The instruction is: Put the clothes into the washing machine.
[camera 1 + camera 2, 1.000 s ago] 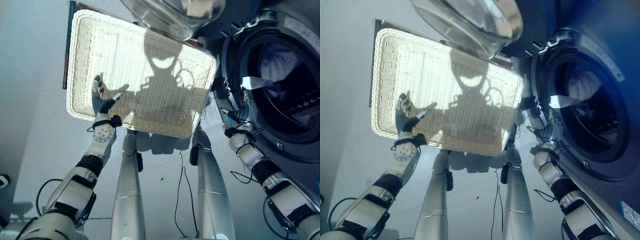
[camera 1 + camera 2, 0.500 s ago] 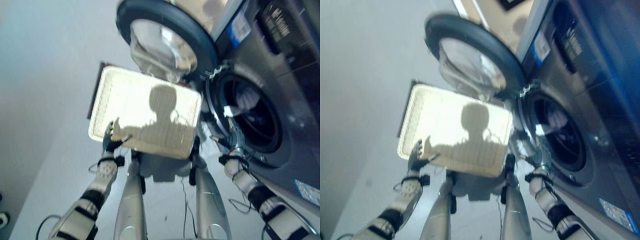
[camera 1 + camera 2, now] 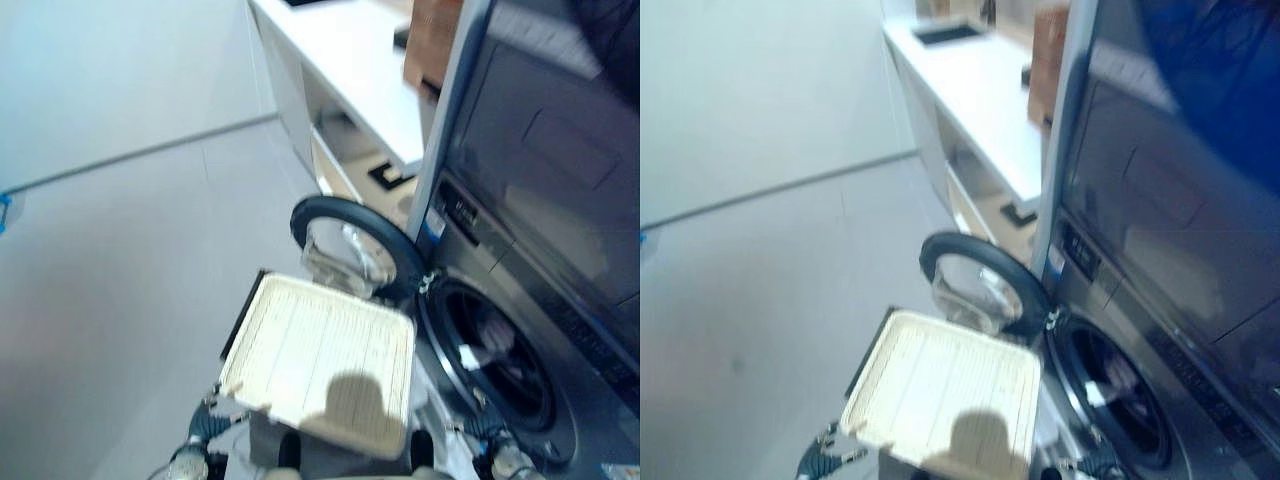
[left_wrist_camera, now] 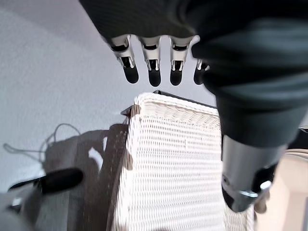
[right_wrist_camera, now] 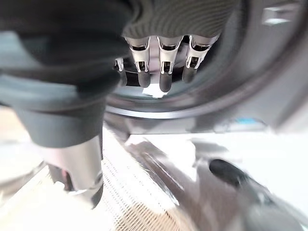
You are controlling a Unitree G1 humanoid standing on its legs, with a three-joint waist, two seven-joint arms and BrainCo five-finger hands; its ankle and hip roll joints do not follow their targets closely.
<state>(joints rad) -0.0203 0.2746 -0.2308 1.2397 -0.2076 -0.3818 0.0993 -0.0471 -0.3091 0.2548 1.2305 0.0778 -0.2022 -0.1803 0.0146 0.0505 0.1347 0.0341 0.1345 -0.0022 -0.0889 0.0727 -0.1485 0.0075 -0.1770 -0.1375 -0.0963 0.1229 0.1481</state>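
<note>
The white wicker basket (image 3: 320, 350) lies on the floor in front of me, and I see nothing inside it. To its right stands the dark washing machine (image 3: 530, 200) with its round door (image 3: 350, 250) swung open toward the basket. Pale cloth (image 3: 490, 340) lies inside the drum. My left hand (image 3: 207, 422) is open at the basket's near left corner; in the left wrist view its straight fingers (image 4: 151, 67) hang above the basket (image 4: 178, 159). My right hand (image 3: 492, 445) is open below the drum mouth, fingers (image 5: 161, 70) straight and holding nothing.
A white counter (image 3: 350, 60) with a brown box (image 3: 430, 40) runs behind the machine. Grey floor (image 3: 120, 250) spreads out to the left of the basket.
The camera has tilted upward, so basket and machine sit lower and smaller and the counter has come into sight. Both hands have risen and shifted by the basket corner and the drum.
</note>
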